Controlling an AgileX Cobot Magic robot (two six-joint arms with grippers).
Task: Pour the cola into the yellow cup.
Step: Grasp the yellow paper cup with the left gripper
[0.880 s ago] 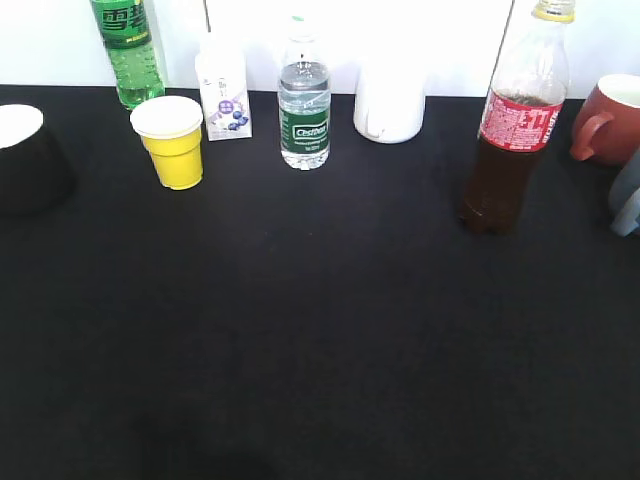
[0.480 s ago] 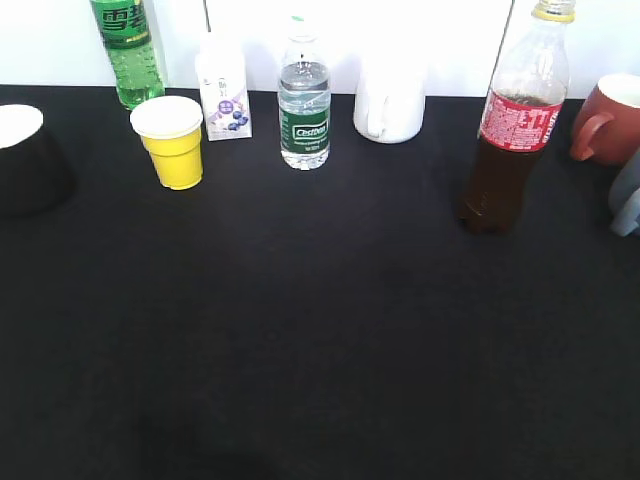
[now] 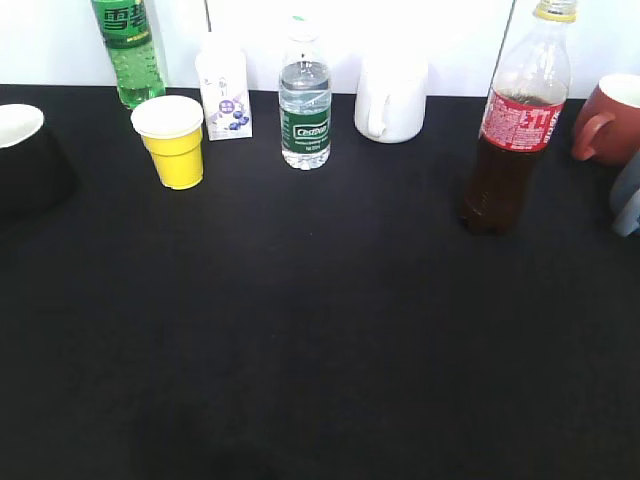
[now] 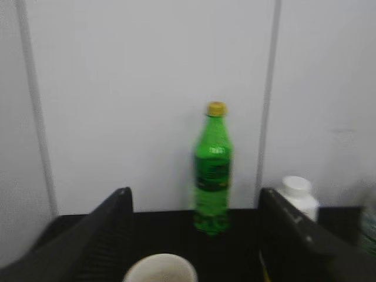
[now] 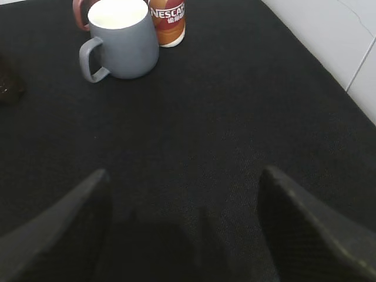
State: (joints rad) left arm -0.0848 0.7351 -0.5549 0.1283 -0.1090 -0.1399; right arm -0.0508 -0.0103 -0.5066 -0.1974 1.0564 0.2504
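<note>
The cola (image 3: pixel 518 120) stands upright at far right; the yellow cup (image 3: pixel 172 142) sits far left. Left gripper (image 4: pixel 194 247) and right gripper (image 5: pixel 185 235) both have fingers spread, holding nothing.

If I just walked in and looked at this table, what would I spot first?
Probably the tall cola with its red label and yellow cap, standing at the right of the black table. Next, the bright yellow cup far off at the left, just in front of the green soda bottle. A small water bottle and a white mug stand between them at the back.
</note>
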